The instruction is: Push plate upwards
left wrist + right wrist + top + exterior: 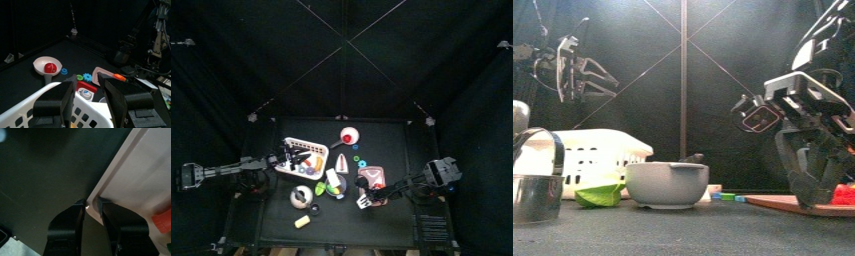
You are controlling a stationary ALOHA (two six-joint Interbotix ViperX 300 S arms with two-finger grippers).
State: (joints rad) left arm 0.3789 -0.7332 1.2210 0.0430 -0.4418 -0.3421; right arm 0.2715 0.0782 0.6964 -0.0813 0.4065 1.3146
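Observation:
The salmon-pink plate lies right of the table's middle, beside the grey bowl. My right gripper is down at the plate's near-left corner. Its jaws stand open, one fingertip over the plate's rim and the other on the black table just outside it. From the front, that gripper points straight down onto the plate. My left gripper hangs open above the basket, holding nothing, high at the left in the front view.
A small red-and-white round thing sits beyond the plate. An orange piece lies on the plate near my right fingers. A grey bowl, a metal cup and a green thing stand along the front.

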